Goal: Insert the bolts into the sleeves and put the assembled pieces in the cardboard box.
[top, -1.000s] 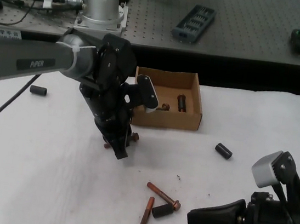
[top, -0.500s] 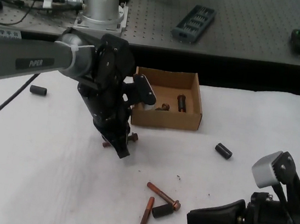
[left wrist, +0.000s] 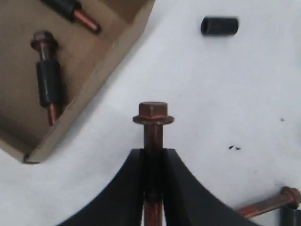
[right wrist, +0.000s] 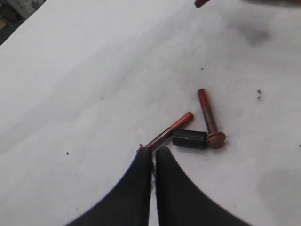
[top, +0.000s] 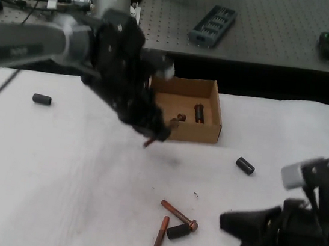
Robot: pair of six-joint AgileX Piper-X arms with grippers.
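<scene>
White-covered worktop [top: 54, 175]. Bolt [left wrist: 153, 120] is pinched by the shank in your left pincer [left wrist: 153, 153], long axis crosswise to the pincer, head out to one side. Cardboard box [left wrist: 89, 77] sits just beside it, off to one side of the head; left arm is nearer. Right pincer [right wrist: 154, 153] pressed together, empty, by a loose sleeve [right wrist: 189, 139].

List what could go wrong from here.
1. The left pincer holds a bare bolt near the cardboard box; released there, it could land inside unassembled.
2. The right pincer, shut, sits close to two loose bolts and a black sleeve and might scatter them.
</scene>
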